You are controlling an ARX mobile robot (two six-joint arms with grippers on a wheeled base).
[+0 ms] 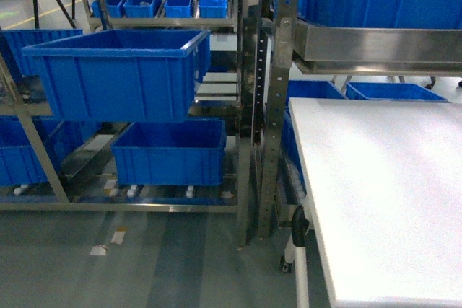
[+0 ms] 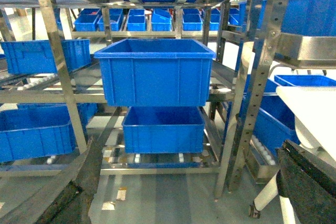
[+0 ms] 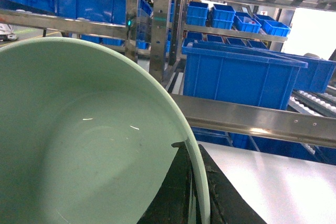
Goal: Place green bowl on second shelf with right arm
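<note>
A: Where's the green bowl (image 3: 79, 140)?

B: In the right wrist view it fills the near left, hollow facing the camera, rim tilted. It's round, so no long axis. No writing readable.

A: The claw?

B: The right gripper (image 3: 193, 192) pinches the rim, one black finger inside, one outside.

A: Beyond it?

B: A steel rail (image 3: 252, 121), blue crates (image 3: 236, 74), the white table (image 1: 382, 192). The left gripper (image 2: 184, 192) stands spread.
</note>
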